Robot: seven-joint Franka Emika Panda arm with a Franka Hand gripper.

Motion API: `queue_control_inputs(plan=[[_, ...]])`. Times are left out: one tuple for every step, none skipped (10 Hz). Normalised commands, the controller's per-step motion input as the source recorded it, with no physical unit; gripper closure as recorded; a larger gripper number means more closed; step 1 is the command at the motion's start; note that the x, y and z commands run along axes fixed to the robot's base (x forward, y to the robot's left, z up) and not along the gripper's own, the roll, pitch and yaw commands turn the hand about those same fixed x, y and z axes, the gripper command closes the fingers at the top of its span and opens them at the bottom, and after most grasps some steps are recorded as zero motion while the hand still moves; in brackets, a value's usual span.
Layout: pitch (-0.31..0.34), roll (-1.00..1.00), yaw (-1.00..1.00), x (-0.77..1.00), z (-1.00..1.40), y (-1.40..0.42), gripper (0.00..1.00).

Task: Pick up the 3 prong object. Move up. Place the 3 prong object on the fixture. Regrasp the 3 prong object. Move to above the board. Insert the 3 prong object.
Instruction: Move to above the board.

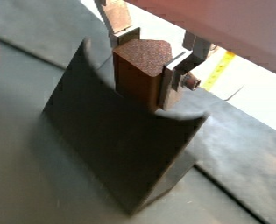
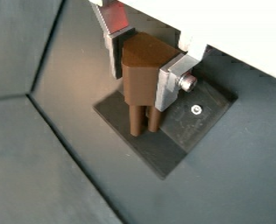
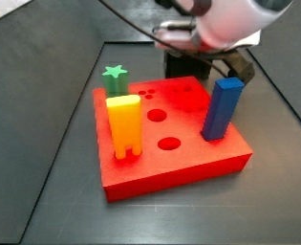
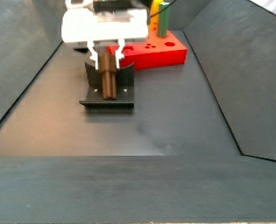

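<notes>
The 3 prong object (image 2: 138, 87) is a small dark-brown peg piece with prongs pointing down. It stands upright on the fixture (image 1: 116, 140), its prongs reaching the fixture's base plate (image 2: 181, 131). My gripper (image 2: 141, 72) is shut on its upper body, with a silver finger (image 2: 172, 79) flat against its side. Both wrist views show this grasp (image 1: 143, 72). In a side view the gripper (image 4: 105, 59) hangs over the fixture (image 4: 109, 94) with the brown piece (image 4: 103, 80) below it. The red board (image 3: 179, 134) lies beside the fixture, with three small round holes (image 3: 150, 94).
On the board stand a tall orange-yellow legged block (image 3: 123, 124), a blue block (image 3: 222, 110) and a green star (image 3: 115, 73). Sloped dark walls (image 4: 23, 79) ring the work floor. The board (image 4: 164, 52) also shows behind the gripper.
</notes>
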Motion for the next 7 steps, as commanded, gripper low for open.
queue_control_inputs(plan=[[0.288, -0.05, -0.22, 0.03, 1.0, -0.11, 1.0], [0.31, -0.05, -0.15, 0.02, 1.0, -0.11, 1.0], [0.341, -0.06, -0.03, 0.02, 1.0, -0.11, 1.0], [0.347, -0.06, 0.05, 0.02, 1.0, -0.1, 1.0], [0.318, -0.05, 0.14, 0.02, 1.0, -0.1, 1.0], [0.3, -0.05, 0.18, 0.03, 1.0, -0.1, 1.0], [0.247, -0.04, 0.23, 0.03, 1.0, -0.09, 1.0]])
